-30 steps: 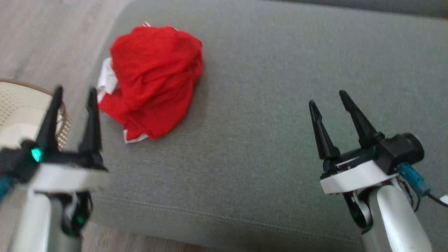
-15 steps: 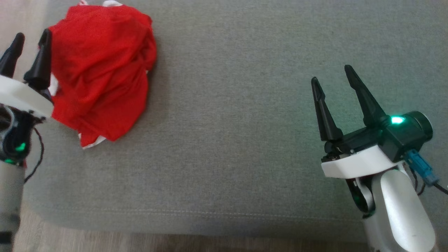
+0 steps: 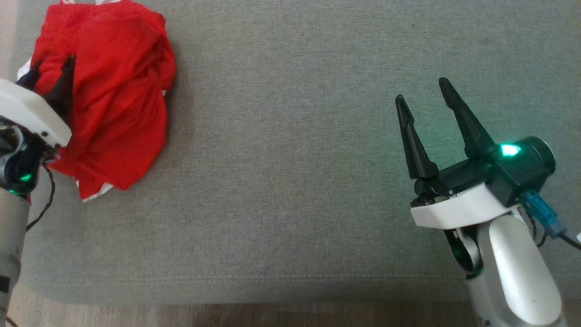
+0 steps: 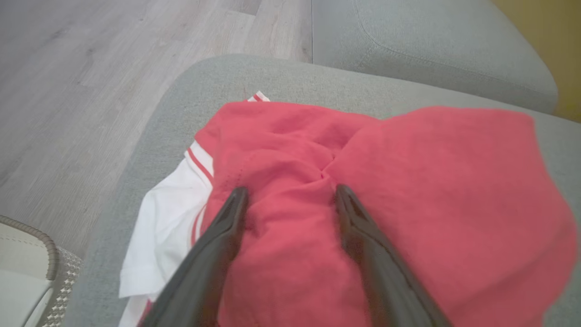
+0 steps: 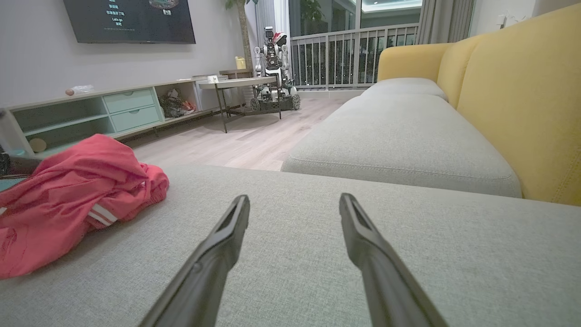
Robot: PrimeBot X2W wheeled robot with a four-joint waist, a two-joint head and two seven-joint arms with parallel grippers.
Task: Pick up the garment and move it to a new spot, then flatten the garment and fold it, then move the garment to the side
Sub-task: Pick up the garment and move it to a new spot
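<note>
At the left end of the cushion (image 3: 295, 181), head view: left gripper (image 3: 51, 72) agape astride the red garment (image 3: 118, 91), right gripper (image 3: 421, 91) agape, empty, well apart; left wrist view: sink fingers (image 4: 227, 227) deeper round the ridge of cloth (image 4: 290, 227) before pinching; right wrist view: leave that arm clear.

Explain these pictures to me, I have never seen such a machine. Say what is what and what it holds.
This is a wheeled robot with two arms, each ending in a two-fingered claw. One picture looks down from its head; the other two look along each claw from wrist cameras. A crumpled red garment with white trim lies on a grey sofa cushion. The left claw is open, its fingers astride a red fold; nothing is gripped yet. The right claw hangs open over bare cushion.
</note>
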